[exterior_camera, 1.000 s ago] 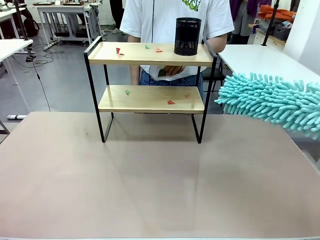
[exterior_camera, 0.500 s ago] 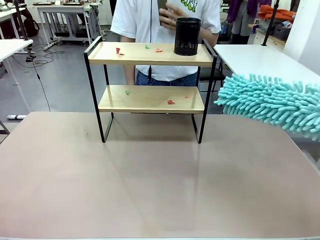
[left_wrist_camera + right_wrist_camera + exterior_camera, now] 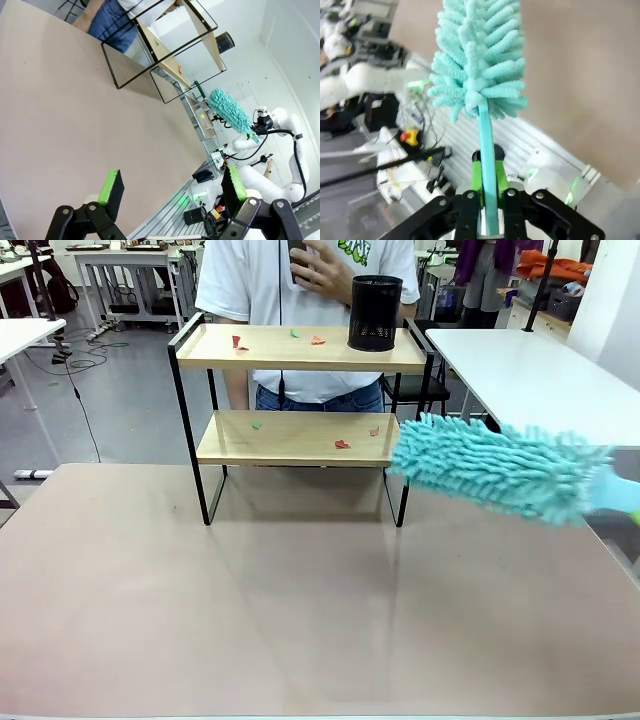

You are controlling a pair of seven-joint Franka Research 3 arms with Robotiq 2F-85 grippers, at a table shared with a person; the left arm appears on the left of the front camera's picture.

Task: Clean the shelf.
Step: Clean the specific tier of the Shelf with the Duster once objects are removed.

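We see the shelf (image 3: 290, 435) near the far edge of our smooth tan desk (image 3: 300, 620), scraps (image 3: 342, 444) on both boards, white tables (image 3: 530, 365) behind. Our right claw (image 3: 489, 195) grips a teal duster (image 3: 490, 468) by its handle; our left claw (image 3: 172, 185) gapes open.
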